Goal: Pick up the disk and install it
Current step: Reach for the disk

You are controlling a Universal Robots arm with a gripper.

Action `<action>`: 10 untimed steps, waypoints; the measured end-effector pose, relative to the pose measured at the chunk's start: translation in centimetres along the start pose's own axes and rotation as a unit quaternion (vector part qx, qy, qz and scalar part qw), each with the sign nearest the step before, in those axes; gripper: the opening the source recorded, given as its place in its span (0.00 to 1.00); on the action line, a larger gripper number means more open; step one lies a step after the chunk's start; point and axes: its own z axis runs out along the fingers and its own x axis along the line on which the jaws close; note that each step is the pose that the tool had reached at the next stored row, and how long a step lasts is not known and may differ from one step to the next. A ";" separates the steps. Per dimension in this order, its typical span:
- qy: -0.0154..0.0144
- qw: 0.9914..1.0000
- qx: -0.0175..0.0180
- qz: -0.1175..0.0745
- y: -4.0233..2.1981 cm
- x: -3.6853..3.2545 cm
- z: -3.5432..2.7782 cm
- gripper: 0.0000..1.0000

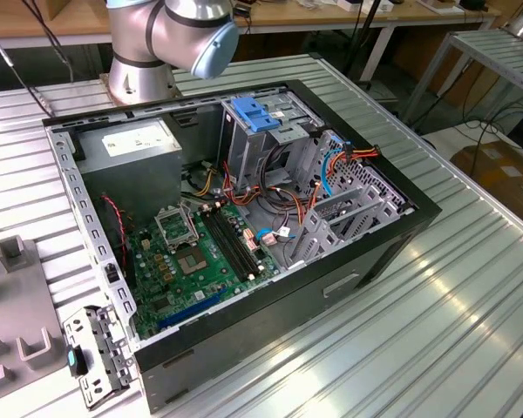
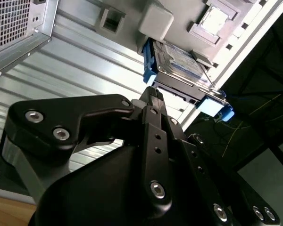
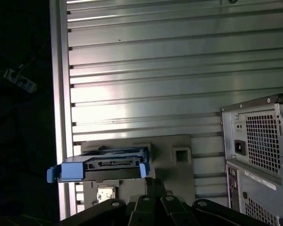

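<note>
Though case (image 1: 270, 318) gapes, holder (image 3: 166, 162) cradles disk (image 3: 103, 165).

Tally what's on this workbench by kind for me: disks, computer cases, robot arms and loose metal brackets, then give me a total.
disk: 1
computer case: 1
robot arm: 1
loose metal bracket: 1
Total: 4
</note>
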 end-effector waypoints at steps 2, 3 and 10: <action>0.000 1.000 0.000 0.000 -0.02 1.10 0.07 0.11; 0.000 1.000 0.000 0.000 -0.01 1.54 0.10 0.11; 0.000 1.000 0.000 0.000 -0.09 5.38 0.44 0.11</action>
